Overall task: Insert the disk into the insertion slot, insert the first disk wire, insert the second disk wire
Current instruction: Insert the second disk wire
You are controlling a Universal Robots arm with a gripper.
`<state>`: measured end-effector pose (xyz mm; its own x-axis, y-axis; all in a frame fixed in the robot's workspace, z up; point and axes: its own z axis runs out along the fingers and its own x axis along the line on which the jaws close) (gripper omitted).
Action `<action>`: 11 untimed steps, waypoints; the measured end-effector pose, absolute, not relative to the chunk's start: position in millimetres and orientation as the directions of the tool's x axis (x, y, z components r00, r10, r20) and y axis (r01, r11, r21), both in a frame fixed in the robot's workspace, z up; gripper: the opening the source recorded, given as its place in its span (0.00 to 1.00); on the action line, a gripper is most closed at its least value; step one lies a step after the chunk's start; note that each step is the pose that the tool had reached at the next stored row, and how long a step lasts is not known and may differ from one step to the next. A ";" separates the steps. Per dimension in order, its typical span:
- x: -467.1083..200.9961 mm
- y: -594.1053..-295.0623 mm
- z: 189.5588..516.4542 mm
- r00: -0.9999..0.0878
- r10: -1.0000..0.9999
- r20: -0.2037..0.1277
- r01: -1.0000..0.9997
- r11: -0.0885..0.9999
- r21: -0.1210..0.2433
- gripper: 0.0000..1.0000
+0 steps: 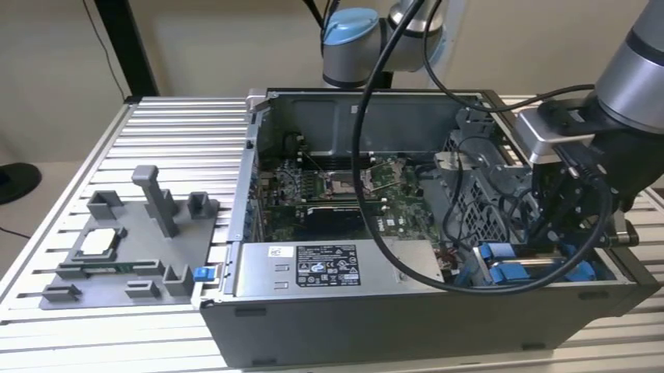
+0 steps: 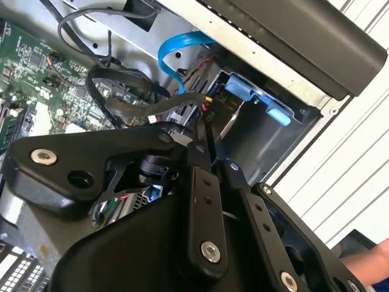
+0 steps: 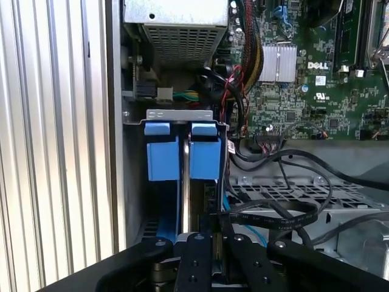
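The disk stands on edge inside the insertion slot, its blue carrier tabs showing at the grey bay's mouth. In the exterior view the slot's blue fittings sit in the case's front corner at the exterior view's right, and my gripper reaches down right beside them. In both wrist views my gripper is shut on the black plug of a disk wire, just short of the disk's end. That wire's black cable loops away over the perforated cage. A light blue wire curves nearby.
The open computer case lies on a slatted metal table. Inside are the motherboard, the labelled power supply box and a perforated cage. A grey fixture plate sits at the exterior view's left. Loose cables crowd the bay.
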<state>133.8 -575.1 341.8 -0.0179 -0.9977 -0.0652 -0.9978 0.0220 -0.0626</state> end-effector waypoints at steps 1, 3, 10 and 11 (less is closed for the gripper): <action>133.6 -575.1 341.3 -0.019 -0.998 -0.065 -0.998 0.023 -0.063 0.00; 133.5 -575.1 340.9 -0.021 -0.998 -0.065 -0.998 0.025 -0.063 0.00; 133.4 -575.1 344.8 -0.021 -0.998 -0.066 -0.998 0.026 -0.062 0.00; 133.4 -575.1 344.9 -0.021 -0.998 -0.066 -0.998 0.026 -0.062 0.00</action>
<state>133.4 -575.1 344.9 -0.0215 -0.9976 -0.0661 -0.9978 0.0255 -0.0616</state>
